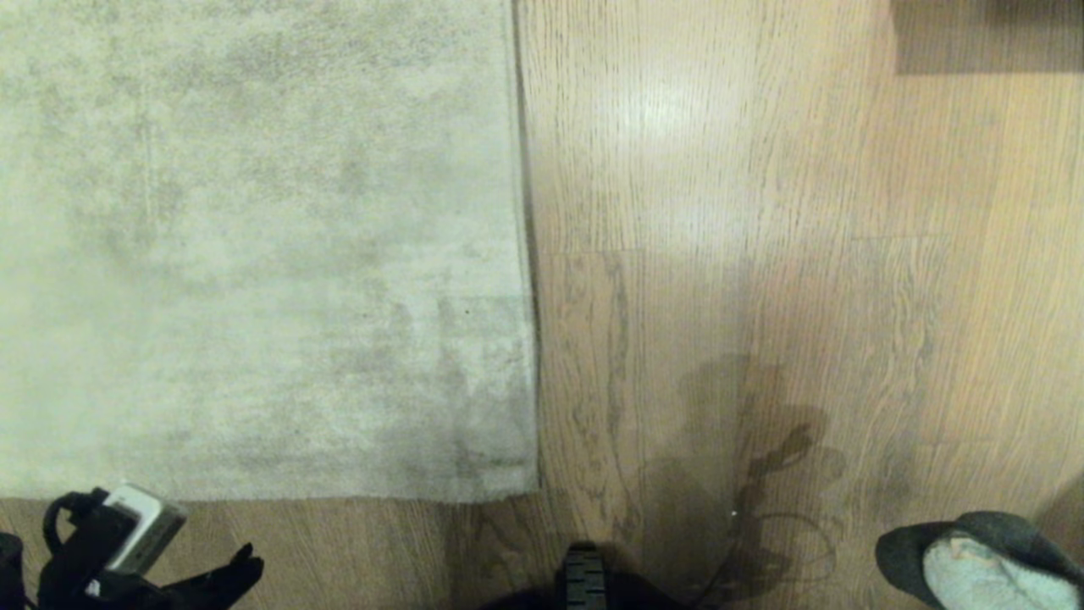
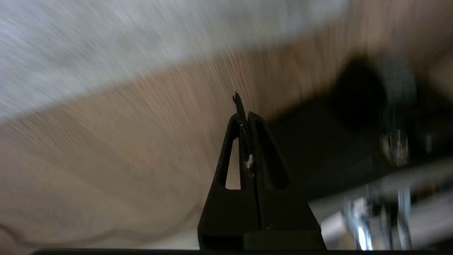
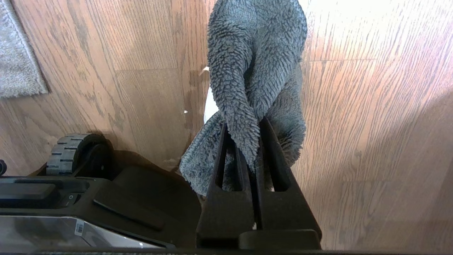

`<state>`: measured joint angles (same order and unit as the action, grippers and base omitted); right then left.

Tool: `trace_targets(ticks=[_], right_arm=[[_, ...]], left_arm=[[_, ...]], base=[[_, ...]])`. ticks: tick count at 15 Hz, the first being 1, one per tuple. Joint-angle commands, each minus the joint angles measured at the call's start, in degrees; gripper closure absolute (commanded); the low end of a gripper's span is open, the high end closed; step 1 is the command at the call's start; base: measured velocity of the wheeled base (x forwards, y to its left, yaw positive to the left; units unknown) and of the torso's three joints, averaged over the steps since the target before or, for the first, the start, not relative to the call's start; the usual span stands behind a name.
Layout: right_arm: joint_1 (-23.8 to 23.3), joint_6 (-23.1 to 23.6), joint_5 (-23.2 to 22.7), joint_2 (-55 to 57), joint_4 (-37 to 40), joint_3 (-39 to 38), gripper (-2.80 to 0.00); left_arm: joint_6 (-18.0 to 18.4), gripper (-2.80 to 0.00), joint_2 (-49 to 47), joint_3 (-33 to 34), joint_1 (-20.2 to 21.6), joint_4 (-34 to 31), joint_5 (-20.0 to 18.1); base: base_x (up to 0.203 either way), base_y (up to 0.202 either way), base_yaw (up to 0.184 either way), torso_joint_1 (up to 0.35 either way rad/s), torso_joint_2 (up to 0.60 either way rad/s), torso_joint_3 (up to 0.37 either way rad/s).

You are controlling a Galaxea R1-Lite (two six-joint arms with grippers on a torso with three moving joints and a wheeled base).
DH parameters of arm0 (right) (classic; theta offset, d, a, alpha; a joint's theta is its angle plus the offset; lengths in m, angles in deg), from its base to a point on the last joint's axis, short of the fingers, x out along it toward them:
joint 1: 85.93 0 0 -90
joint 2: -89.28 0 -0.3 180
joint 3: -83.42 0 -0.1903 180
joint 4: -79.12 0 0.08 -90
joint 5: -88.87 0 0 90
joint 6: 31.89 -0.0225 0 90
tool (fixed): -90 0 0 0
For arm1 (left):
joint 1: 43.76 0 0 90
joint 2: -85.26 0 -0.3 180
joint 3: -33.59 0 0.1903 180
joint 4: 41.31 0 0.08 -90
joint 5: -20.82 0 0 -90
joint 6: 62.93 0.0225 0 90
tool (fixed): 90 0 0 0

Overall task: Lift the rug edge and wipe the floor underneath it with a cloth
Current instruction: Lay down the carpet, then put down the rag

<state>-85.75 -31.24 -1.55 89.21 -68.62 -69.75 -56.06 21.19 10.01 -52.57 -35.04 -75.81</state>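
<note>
The pale grey mottled rug (image 1: 254, 254) lies flat on the left. Its rug edge (image 1: 527, 254) runs straight down to a corner (image 1: 535, 490) on the wood-plank floor (image 1: 720, 212). My left gripper (image 1: 246, 561) hangs low, just in front of the rug's near border. In the left wrist view this gripper (image 2: 244, 115) is shut with only a speck of white fluff between its fingers, above the floor (image 2: 124, 141) near the rug (image 2: 106, 46). My right gripper (image 3: 244, 124) is shut on the grey terry cloth (image 3: 254, 53). The cloth (image 1: 974, 568) hangs over the floor at the lower right.
My dark base (image 3: 106, 198) and its ribbed wheel (image 3: 67, 152) sit close beside the cloth; the wheel (image 1: 584, 576) also shows in the head view. A dark block (image 1: 987, 34) stands at the far right. The rug corner (image 3: 17, 71) lies beyond the base.
</note>
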Motion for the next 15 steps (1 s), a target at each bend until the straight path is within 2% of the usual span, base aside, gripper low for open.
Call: trace_targets(ticks=[1, 6, 8, 10, 12, 15], right_arm=[[0.0, 0.0, -0.1, 0.1, 0.1, 0.1, 0.0], [0.0, 0.0, -0.1, 0.1, 0.1, 0.0, 0.0], [0.0, 0.0, -0.1, 0.1, 0.1, 0.0, 0.0], [0.0, 0.0, -0.1, 0.1, 0.1, 0.1, 0.0], [0.0, 0.0, -0.1, 0.1, 0.1, 0.0, 0.0], [0.0, 0.0, -0.1, 0.1, 0.0, 0.1, 0.0]], left_arm=[[1.6, 0.0, -1.8, -0.6, -1.1, -3.5, 0.0], [6.0, 0.0, -16.3, -3.7, -1.2, -4.2, 0.0], [8.7, 0.0, -24.9, -6.9, -1.3, -1.4, -0.1], [9.1, 0.0, -33.5, -8.9, -4.3, 6.0, -0.4], [6.3, 0.0, -42.3, -9.9, -10.5, 14.8, -0.4], [4.3, 0.0, -54.1, -11.7, -17.9, 28.3, 1.0]], base=[[0.0, 0.0, 0.0, 0.0, 0.0, 0.0], [0.0, 0.0, 0.0, 0.0, 0.0, 0.0], [0.0, 0.0, 0.0, 0.0, 0.0, 0.0], [0.0, 0.0, 0.0, 0.0, 0.0, 0.0], [0.0, 0.0, 0.0, 0.0, 0.0, 0.0], [0.0, 0.0, 0.0, 0.0, 0.0, 0.0]])
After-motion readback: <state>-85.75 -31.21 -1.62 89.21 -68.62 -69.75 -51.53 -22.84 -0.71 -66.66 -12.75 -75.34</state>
